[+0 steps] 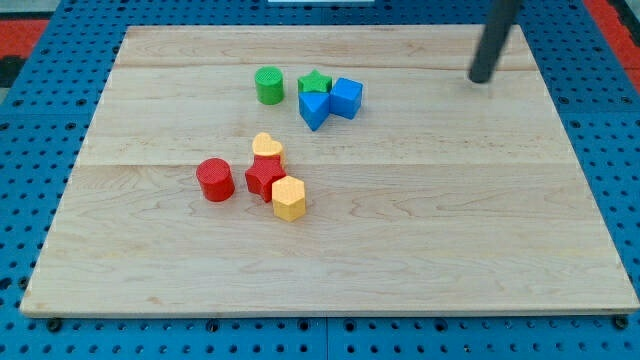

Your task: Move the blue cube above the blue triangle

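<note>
bench (400, 240): pale wood | upper centre: green cylinder (269, 85), green star (316, 82), blue triangle (314, 108), blue cube (346, 97) | centre-left: red cylinder (215, 179), yellow heart (267, 148), red star (264, 178), yellow hexagon (289, 198)

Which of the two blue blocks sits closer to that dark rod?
The blue cube: it lies on the view's right of the blue triangle, toward my tip.
</note>
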